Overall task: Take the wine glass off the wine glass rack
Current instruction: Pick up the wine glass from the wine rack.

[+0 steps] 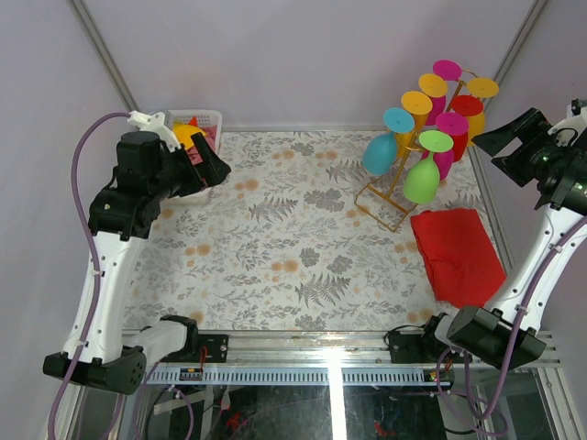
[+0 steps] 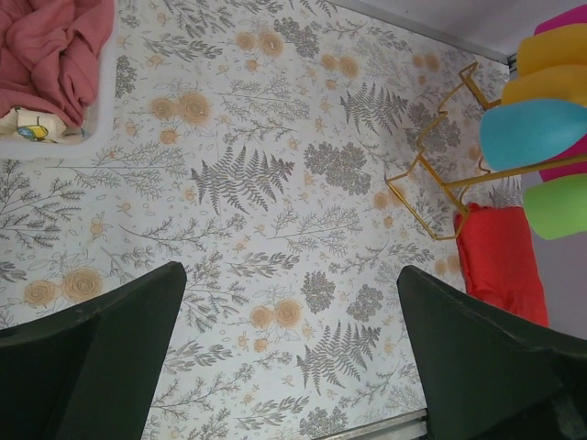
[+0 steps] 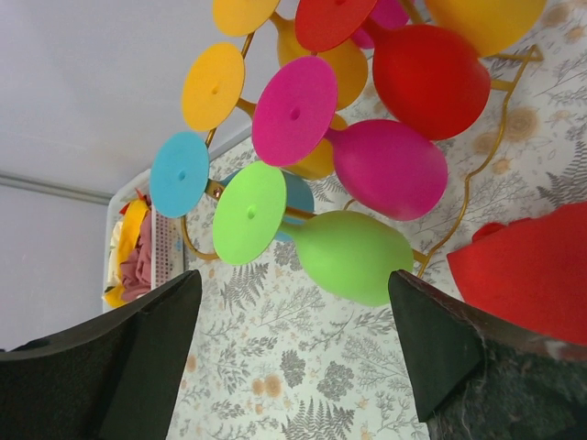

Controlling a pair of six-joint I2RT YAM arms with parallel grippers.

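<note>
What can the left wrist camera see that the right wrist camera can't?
Only the left wrist view shows the left gripper, with its dark fingers wide apart.

Only the right wrist view shows the right gripper, also open, the red wine glass, and the glasses' round feet, which face the camera.

Both views show the gold wine glass rack, the green wine glass, the red cloth, the white basket and the flowery tablecloth.
</note>
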